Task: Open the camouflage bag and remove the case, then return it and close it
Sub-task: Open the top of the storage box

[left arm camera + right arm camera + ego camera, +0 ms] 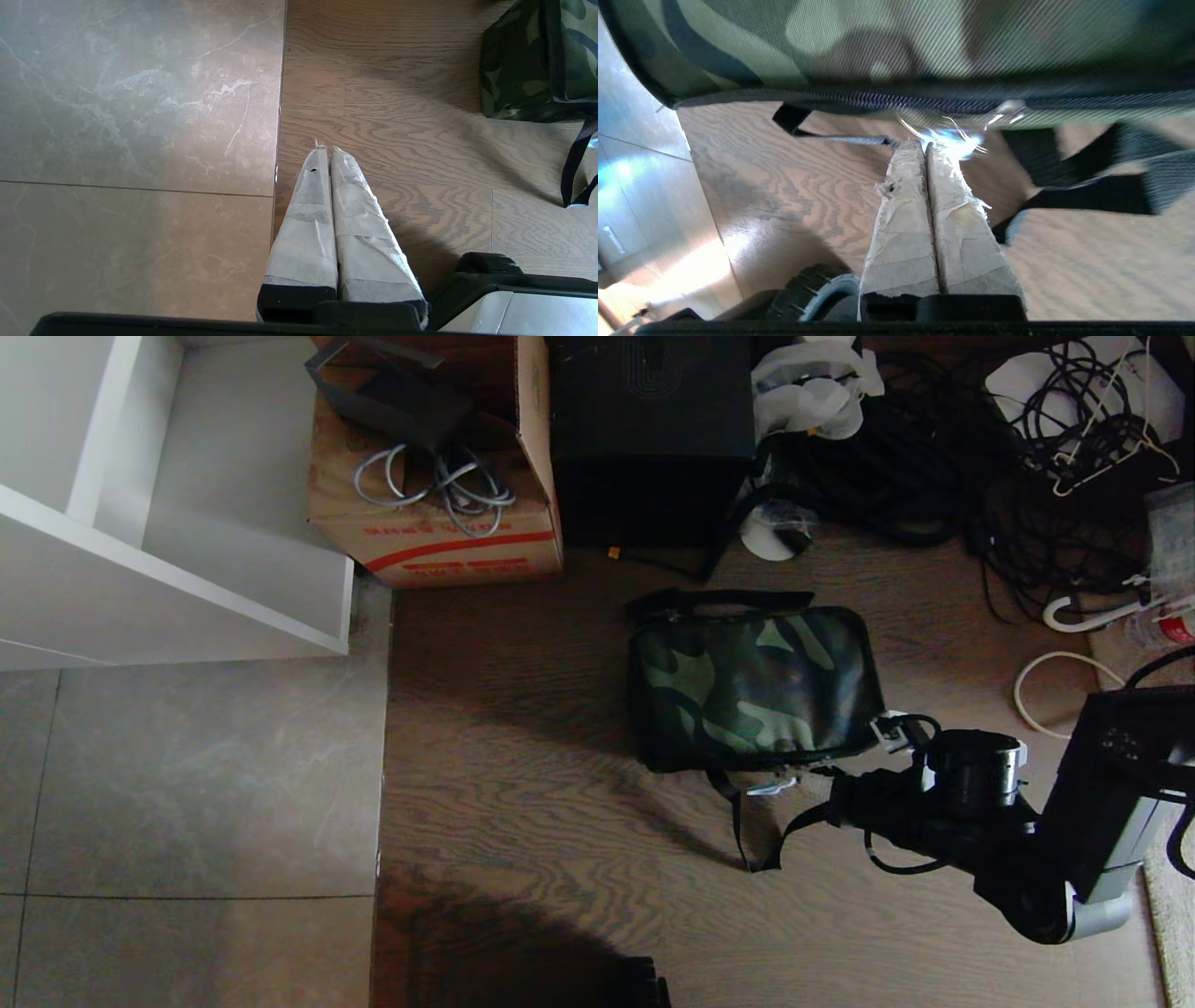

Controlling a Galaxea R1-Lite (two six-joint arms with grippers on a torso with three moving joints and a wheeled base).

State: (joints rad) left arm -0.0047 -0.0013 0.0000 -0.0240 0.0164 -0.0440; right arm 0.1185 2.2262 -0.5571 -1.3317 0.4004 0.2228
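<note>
Right gripper (927, 145): your taped fingers (901, 233) are pressed flat together, tips at the near edge of the bag, right by a pale frayed tab (952, 140) under the zipper. You cannot tell from the blur whether that tab is pinched between the tips.
Zipper (878, 99): it runs along the bag edge just above your fingertips, teeth closed along the stretch you see; a silver pull (1006, 109) sits beside the tab.
Strap (1087, 196): black webbing loops on the floor beside and under your right fingers.
Bag (752, 683): closed, lying flat on the wood floor (523, 784), your right arm reaching to its near edge from the right.
Case: not visible to you.
Left gripper (326, 150): fingers together, holding nothing, hanging over the seam between tile (135, 116) and wood, well apart from the bag.
Writing: red print and a red stripe on the cardboard box (439, 537) beyond the bag; you cannot read it.
Black box (652, 429): stands beside the cardboard one, behind the bag.
</note>
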